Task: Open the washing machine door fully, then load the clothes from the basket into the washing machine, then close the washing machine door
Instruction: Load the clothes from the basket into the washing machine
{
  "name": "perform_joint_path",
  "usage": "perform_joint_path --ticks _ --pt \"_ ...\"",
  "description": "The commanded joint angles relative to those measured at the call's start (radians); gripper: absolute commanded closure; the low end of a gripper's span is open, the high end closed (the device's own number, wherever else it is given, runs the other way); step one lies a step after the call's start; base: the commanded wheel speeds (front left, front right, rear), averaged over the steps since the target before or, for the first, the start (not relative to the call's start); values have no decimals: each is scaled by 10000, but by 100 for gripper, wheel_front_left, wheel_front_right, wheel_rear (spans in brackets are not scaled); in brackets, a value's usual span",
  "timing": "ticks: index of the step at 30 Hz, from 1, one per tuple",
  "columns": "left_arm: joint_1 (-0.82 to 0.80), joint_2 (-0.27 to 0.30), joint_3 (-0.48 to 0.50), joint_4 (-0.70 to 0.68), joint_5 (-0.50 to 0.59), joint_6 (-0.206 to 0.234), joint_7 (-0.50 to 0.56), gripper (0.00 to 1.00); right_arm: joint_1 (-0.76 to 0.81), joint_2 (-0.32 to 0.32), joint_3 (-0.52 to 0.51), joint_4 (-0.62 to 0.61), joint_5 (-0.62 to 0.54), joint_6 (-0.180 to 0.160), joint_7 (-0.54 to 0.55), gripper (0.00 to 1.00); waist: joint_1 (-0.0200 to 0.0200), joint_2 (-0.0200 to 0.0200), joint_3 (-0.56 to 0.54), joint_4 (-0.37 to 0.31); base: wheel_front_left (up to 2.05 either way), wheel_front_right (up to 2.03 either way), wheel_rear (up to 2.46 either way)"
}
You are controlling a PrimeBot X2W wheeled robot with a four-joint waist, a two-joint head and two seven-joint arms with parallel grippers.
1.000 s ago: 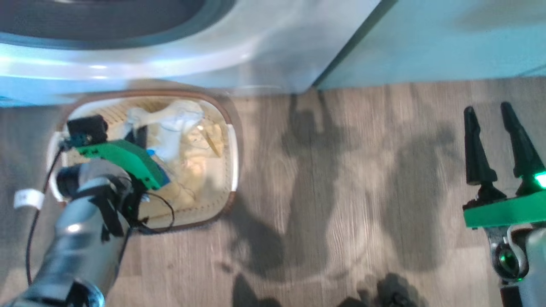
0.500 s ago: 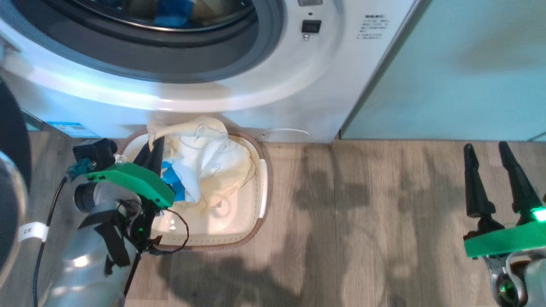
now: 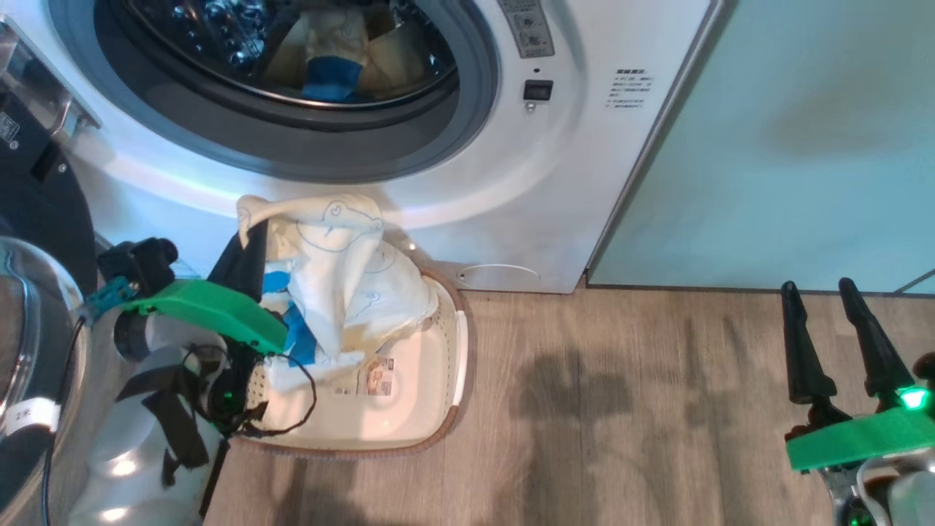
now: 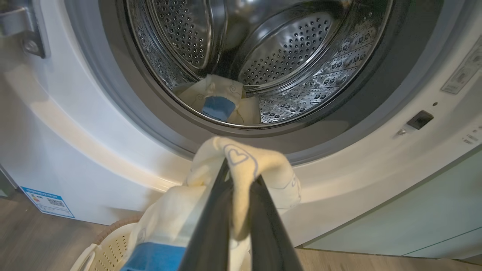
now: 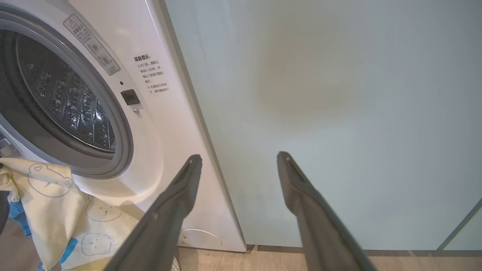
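The washing machine stands with its drum mouth uncovered. The washing machine door is swung out at the far left, its glass bowl beside my left arm. Cream and blue clothes lie in the steel drum. My left gripper is shut on a bundle of cream clothes with blue drawings and a blue piece. It holds the bundle above the basket, just below the grey ring. The wrist view shows fabric draped over my left gripper. My right gripper hangs open over the floor.
A pale mint green cabinet adjoins the machine on the right and faces my right gripper. Wood floor stretches between the basket and the right arm. A paper label lies on the basket's bottom.
The head camera has tilted up, bringing the drum into sight. My left gripper has lifted the clothes from inside the basket to the machine's lower front. The right gripper has shifted a little.
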Motion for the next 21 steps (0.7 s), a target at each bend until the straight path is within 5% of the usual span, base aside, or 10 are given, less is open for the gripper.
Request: perform_joint_path --ticks 1,10,21 --pt "-151 424 424 -360 63 -9 -106 100 -65 -116 189 -290 19 44 -67 0 1 -1 -62 -42 0 0 0" --pt "-1013 741 237 -749 198 -7 195 100 -31 1 271 -298 42 44 -67 0 1 -1 -72 -199 0 0 0" --pt "-2974 1823 -613 -666 33 -8 1999 100 -540 66 449 -341 101 44 -67 0 1 -1 707 -915 0 0 0"
